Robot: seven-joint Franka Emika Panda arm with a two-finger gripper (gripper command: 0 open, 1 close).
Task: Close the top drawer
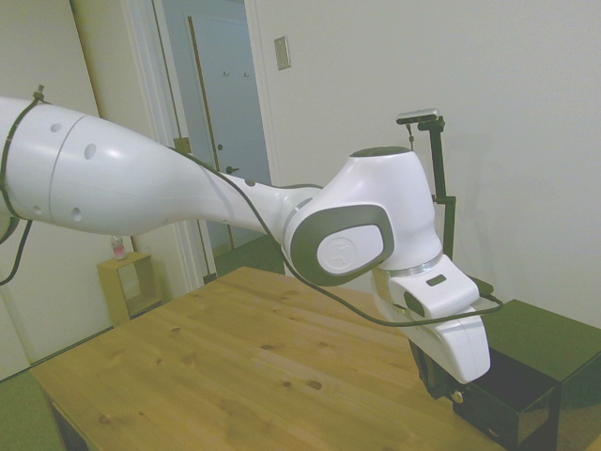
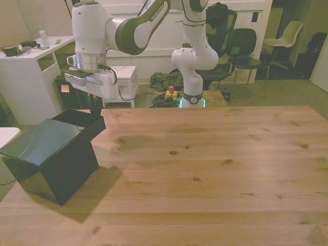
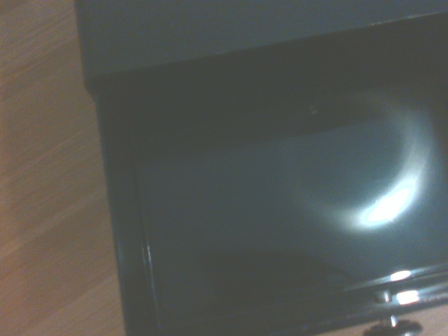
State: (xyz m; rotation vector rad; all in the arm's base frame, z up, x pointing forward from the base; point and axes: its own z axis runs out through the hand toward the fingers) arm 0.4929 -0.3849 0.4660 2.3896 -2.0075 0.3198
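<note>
Arm: I reach low over the table (image 2: 215, 169), my gripper (image 1: 438, 376) hanging right at the front of the top drawer (image 2: 82, 120).
Jaws: hidden behind my hand and the drawer; I cannot tell their gap.
Drawer: pulled out of the cabinet (image 2: 48, 154), at the front view's left.
Count: one cabinet; one knob (image 1: 458, 396) shows.
Wrist view: the drawer's inside (image 3: 280, 210), seemingly bare and glossy.

side, front, close wrist, sharing drawer (image 2: 82, 122)
</note>
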